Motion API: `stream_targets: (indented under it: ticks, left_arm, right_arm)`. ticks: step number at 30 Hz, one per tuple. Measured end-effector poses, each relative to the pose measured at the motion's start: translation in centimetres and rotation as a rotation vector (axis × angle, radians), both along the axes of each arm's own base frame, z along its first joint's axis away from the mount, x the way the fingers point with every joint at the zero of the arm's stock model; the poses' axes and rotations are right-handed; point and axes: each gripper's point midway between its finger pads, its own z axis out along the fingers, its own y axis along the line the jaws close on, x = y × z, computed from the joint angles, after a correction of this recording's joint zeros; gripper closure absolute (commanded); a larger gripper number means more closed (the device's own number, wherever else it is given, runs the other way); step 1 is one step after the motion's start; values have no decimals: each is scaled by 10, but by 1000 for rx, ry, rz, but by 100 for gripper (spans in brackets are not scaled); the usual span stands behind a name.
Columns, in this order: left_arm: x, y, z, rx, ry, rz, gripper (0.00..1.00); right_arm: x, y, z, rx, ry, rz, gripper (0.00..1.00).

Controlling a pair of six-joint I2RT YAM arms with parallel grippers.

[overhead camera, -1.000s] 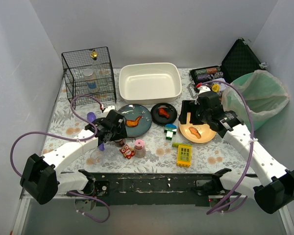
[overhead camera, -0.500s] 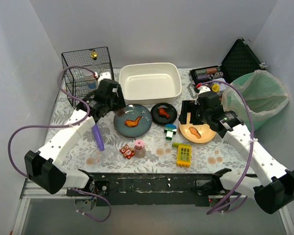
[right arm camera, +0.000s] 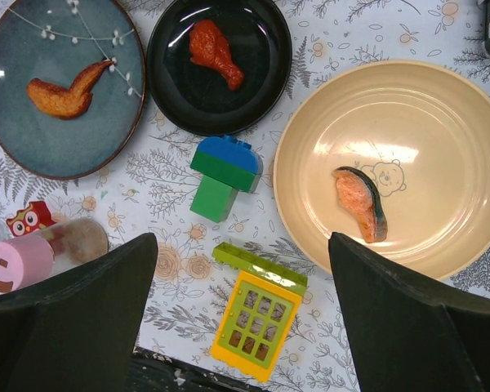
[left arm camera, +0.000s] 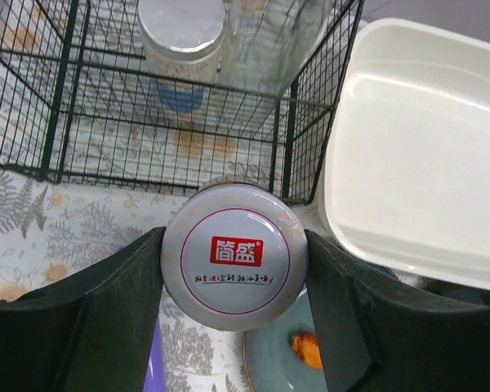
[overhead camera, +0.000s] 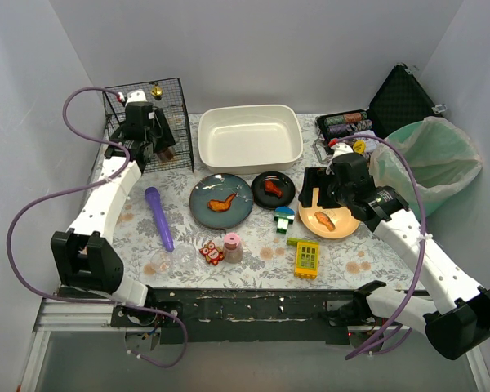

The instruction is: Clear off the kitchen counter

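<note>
- Left claw (left arm camera: 233, 269) clamped on white-lidded jar (left arm camera: 233, 245), just beside wire rack (left arm camera: 286, 139).
- Likely rack-bound: carry jar level and clear the rack's top edge before lowering.
- Right claw (right arm camera: 245, 318) wide open, empty, above desk (right arm camera: 327, 24).

White arms (overhead camera: 104, 194), black joints, purple cables (overhead camera: 66, 110)

Kitchen counter (overhead camera: 343, 253): basin (overhead camera: 249, 155), wire cage (overhead camera: 176, 122), teal plate (overhead camera: 206, 214), purple stick (overhead camera: 159, 216)
</note>
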Motion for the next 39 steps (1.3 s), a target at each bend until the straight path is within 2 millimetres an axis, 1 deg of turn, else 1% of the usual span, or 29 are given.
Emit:
stream_targets:
  ticks: [5,8,12,17,29,35,39]
  left_arm:
    - [22,7,-1,2,-26,-2,100]
    - [33,10,-4,3,-34,-1,100]
    - [48,10,-15,-10,-39,-10,100]
    - [60,8,-27,-12,-38,-20,100]
    - [69,6,-39,2,-52,-39,100]
    - [71,9,-52,24,-35,-36,100]
    - [76,9,-66,35,-13,-41,100]
  right_arm:
    - [-1,-1,-1,-4,4,0,6]
    - [-1,-2,-1,-9,5,-1,6]
    - [-1,-2,-2,-12,5,-3,6]
    - [-1,-4,-1,-17,2,-8,6]
    - [-2,-5,-2,-24,3,-8,6]
    - [-1,-5,-3,-30,7,-5,6]
    - [-1,-5,-6,-36,14,-3,6]
